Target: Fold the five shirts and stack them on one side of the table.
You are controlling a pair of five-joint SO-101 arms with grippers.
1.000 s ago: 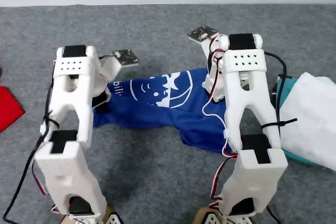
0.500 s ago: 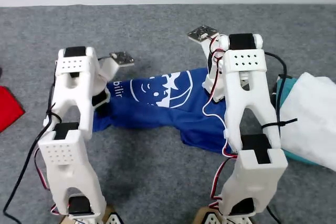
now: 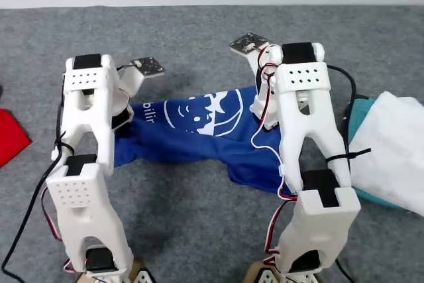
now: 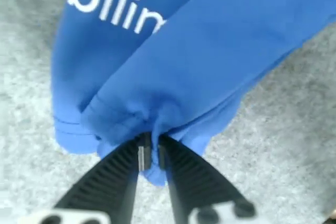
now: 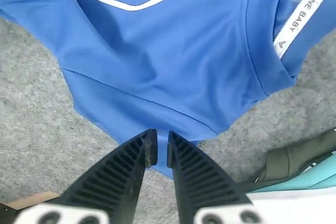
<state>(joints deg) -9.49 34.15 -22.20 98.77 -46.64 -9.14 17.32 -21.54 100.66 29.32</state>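
A blue shirt (image 3: 199,130) with a white print lies rumpled on the grey table between the two arms. In the left wrist view my left gripper (image 4: 150,156) is shut on a bunched fold of the blue shirt (image 4: 199,51) at its left end. My right gripper (image 5: 158,153) has its fingers nearly together and empty above a corner of the blue shirt (image 5: 173,61), away from the label. From above, the left arm (image 3: 89,97) stands over the shirt's left end. The right arm (image 3: 301,91) stands over its right part.
A white folded shirt (image 3: 391,150) lies on a teal one (image 3: 361,114) at the right edge of the table. A red cloth (image 3: 10,137) lies at the left edge. Olive and teal fabric (image 5: 294,163) shows close to the right gripper.
Both arms have shifted a little to the left and away from the camera. The shirt's left end has been drawn slightly left with the left gripper.
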